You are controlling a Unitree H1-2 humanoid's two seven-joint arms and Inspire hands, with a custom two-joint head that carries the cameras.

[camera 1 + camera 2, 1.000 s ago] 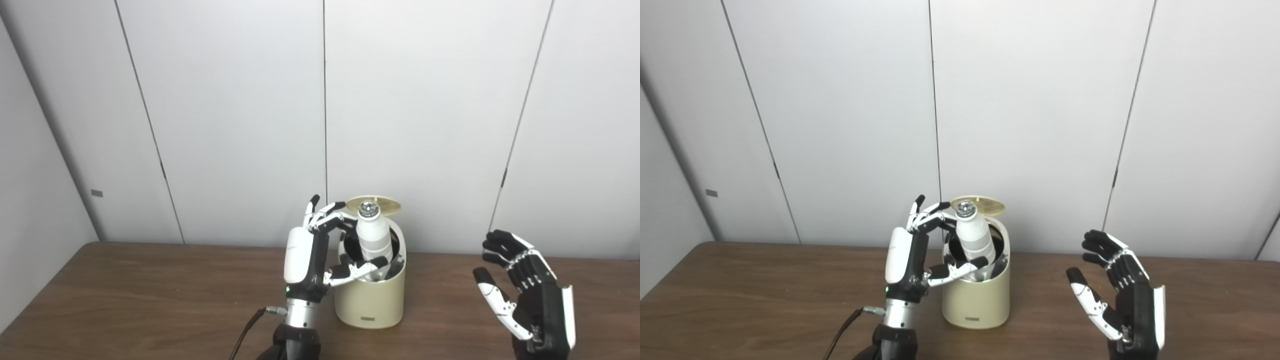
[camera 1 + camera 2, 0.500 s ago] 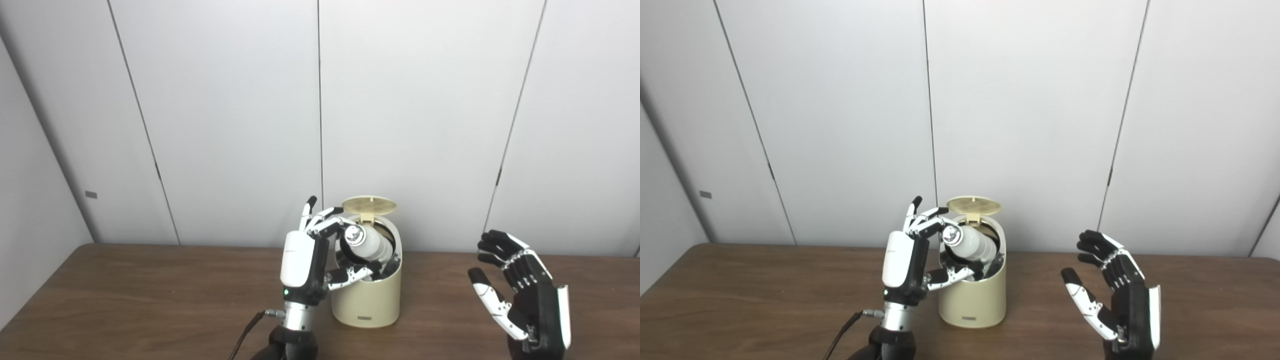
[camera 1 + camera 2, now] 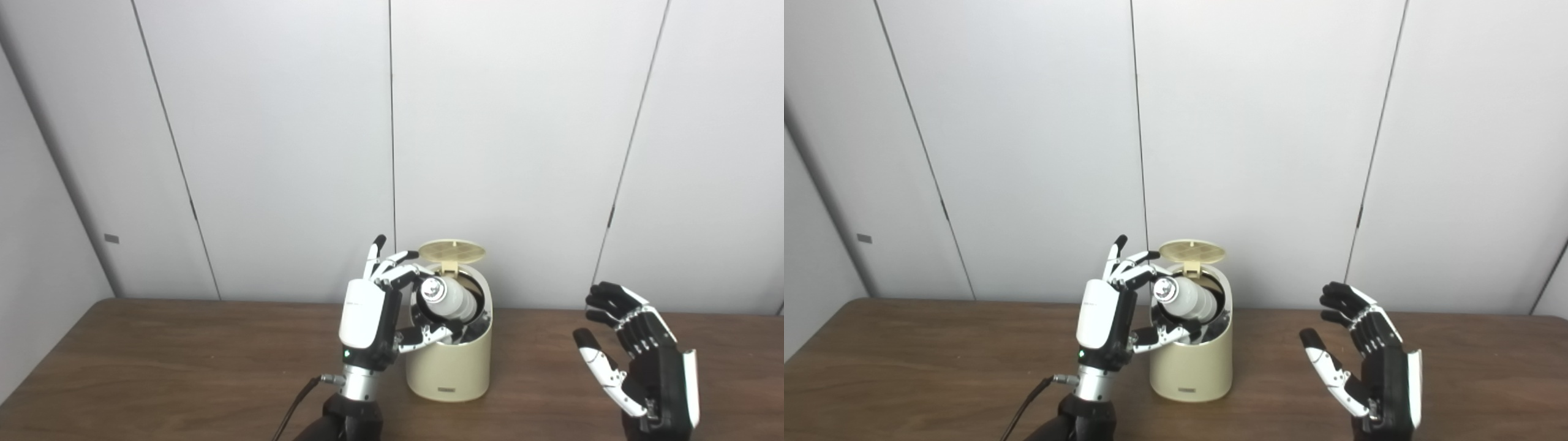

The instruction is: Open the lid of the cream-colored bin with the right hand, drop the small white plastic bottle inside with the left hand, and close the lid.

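The cream-colored bin [image 3: 450, 367] stands on the table with its round lid [image 3: 452, 250] hinged up at the back. The small white bottle [image 3: 452, 299] leans inside the opening, its silver cap pointing left and sticking above the rim. My left hand [image 3: 366, 313] is upright just left of the bin, fingers spread near the cap and thumb reaching across the front rim; it looks open, with the bottle resting on the bin. My right hand [image 3: 643, 361] hovers open well to the right of the bin, palm facing left and holding nothing.
The brown wooden table [image 3: 153, 367] runs back to a grey panelled wall. A black cable [image 3: 294, 404] trails from my left wrist toward the table's front edge.
The bottle has tipped from upright over the bin to leaning inside it, cap to the left. My left hand has drawn slightly left, its fingers no wider apart. The camera shifted a little; the right hand stayed.
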